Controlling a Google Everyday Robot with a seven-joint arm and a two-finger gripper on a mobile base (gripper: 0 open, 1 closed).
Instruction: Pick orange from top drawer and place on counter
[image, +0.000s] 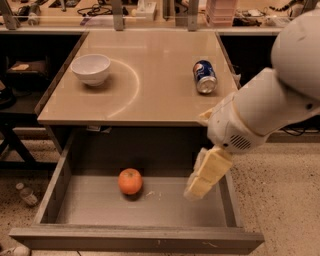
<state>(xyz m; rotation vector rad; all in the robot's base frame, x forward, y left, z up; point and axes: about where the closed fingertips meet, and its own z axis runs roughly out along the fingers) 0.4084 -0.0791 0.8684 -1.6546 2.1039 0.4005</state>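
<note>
The orange (130, 181) lies on the grey floor of the open top drawer (100, 210), a little left of its middle. The tan counter (160, 70) with its curved arc mark spans the view above the drawer. My gripper (196, 189) hangs from the white arm (270, 105) on the right. It points down over the right part of the drawer, to the right of the orange and apart from it. It holds nothing that I can see.
A white bowl (91, 68) stands at the counter's left. A blue soda can (204, 76) lies on its side at the counter's right. A small bottle (26, 194) lies on the floor left of the drawer. Cluttered benches stand behind.
</note>
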